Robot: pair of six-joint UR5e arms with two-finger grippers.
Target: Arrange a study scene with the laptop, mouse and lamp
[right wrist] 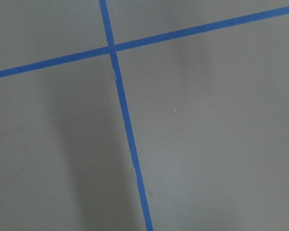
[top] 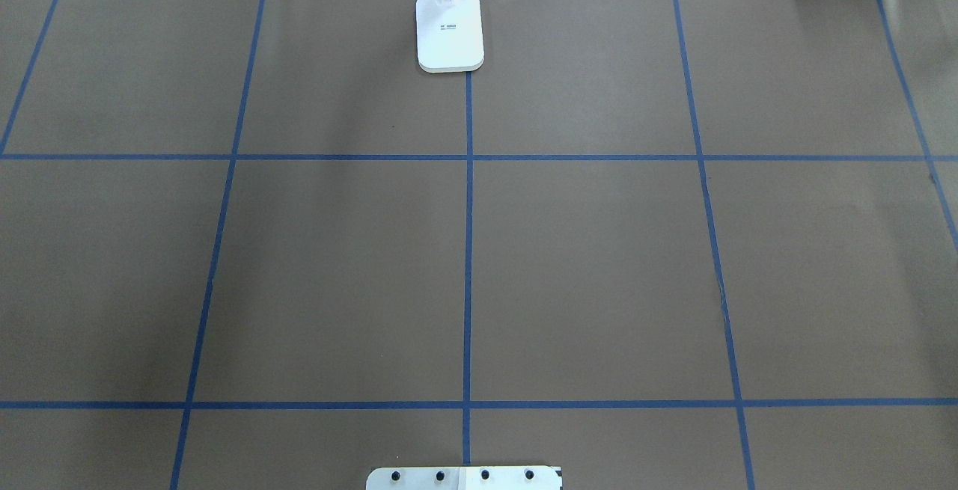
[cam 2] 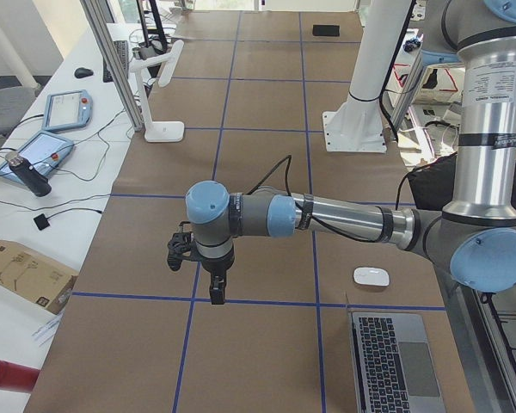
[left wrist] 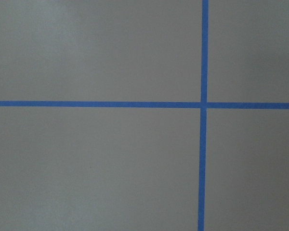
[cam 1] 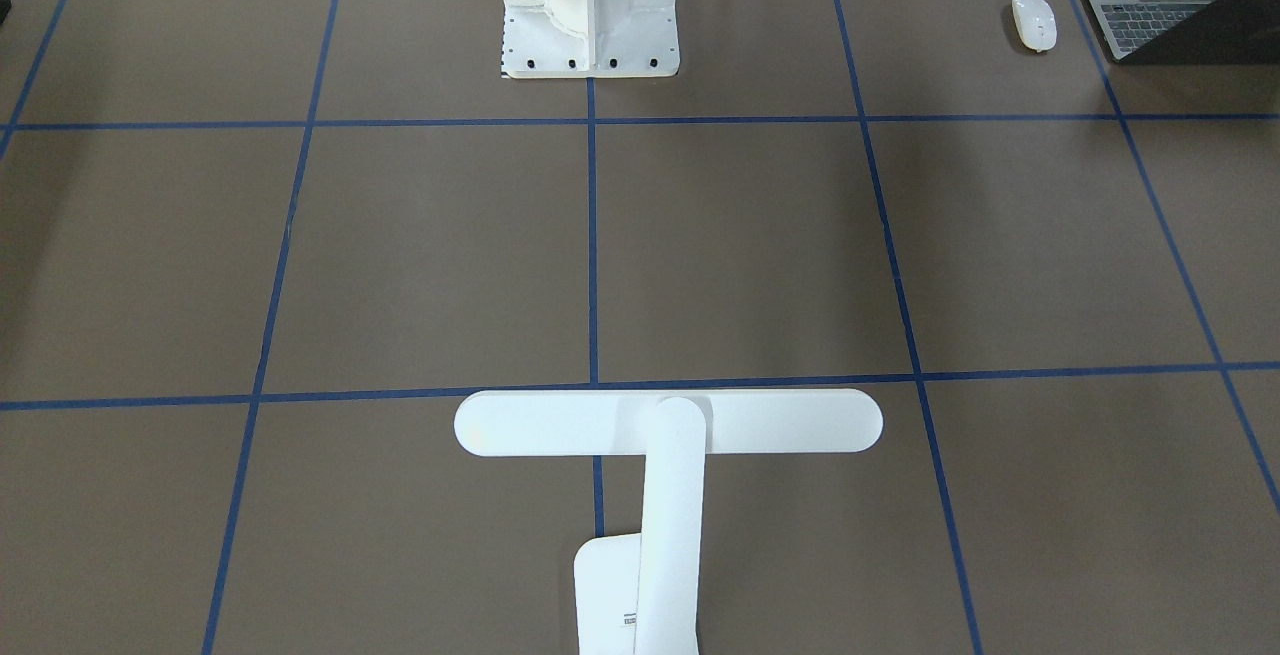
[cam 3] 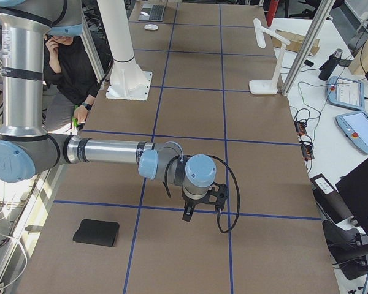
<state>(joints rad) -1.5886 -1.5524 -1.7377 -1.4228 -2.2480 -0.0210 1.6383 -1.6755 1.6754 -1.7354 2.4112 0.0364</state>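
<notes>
The open grey laptop (cam 1: pixel 1150 10) lies at the table's end on my left side, with the white mouse (cam 1: pixel 1034 22) just beside it. The white lamp (cam 1: pixel 668 422) stands at the far middle edge, its base (top: pixel 449 30) on the centre tape line. My left gripper (cam 2: pixel 217 288) hangs pointing down over bare paper, well away from the mouse (cam 2: pixel 371 276) and the laptop (cam 2: pixel 396 361). My right gripper (cam 3: pixel 187 212) also hangs high over bare paper. Both show only in the side views, so I cannot tell whether they are open or shut. The wrist views show only paper and tape.
The white ribbed pedestal (cam 1: pixel 590 5) stands at the robot's side of the table. A black square pad (cam 3: pixel 96 233) lies at the right end. A person (cam 3: pixel 67 61) sits behind the pedestal. Tablets (cam 2: pixel 60 107) and cables lie on the side bench.
</notes>
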